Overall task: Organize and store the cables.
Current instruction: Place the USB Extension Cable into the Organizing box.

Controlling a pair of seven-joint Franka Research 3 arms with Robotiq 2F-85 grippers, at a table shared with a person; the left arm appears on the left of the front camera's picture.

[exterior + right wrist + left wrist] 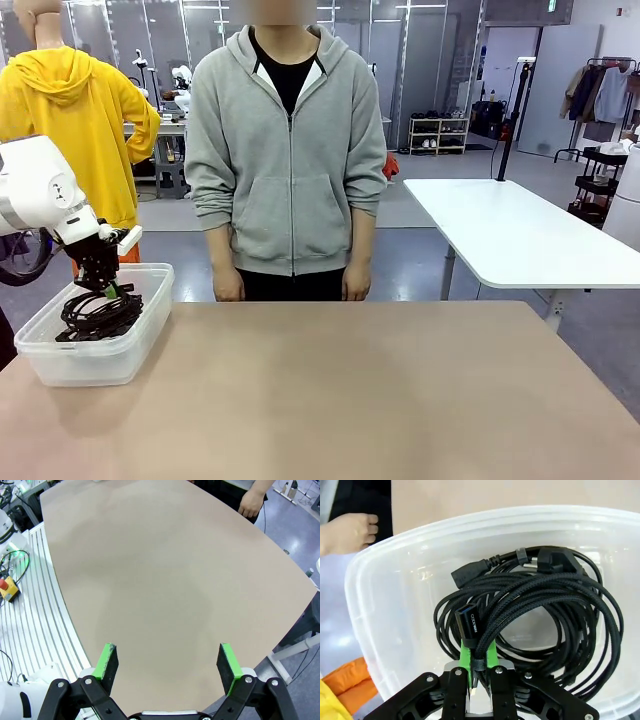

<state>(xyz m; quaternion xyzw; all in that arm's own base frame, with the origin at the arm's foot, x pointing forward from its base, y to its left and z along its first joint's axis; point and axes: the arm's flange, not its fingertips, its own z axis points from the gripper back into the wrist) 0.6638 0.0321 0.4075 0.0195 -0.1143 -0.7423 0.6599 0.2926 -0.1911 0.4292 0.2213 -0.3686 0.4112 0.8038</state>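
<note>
In the front view, the left gripper (107, 287) hung at the left edge of the frame, over a clear plastic bin (60, 362) that sat on the tan tabletop (350, 400). Coiled black cables (98, 315) lay inside the bin, directly under the gripper. A person in a grey hoodie (287, 150) stood at the far side, upper centre, arms down.

In the left wrist view, the left gripper (479, 672) at bottom centre was clamped tight on a braided cable (540, 592) just below its USB plug (468, 624) (the green pads pinched the cord between them). The cables (535, 615) filled the middle and right of the bin (395, 610), with a mains plug (555, 560) near the top. A hand (350, 532) showed at upper left.

In the right wrist view, the right gripper (168, 665) at the bottom stood wide apart, holding nothing, above bare tabletop (160, 570). A person's hand (251, 502) rested at upper right.
</note>
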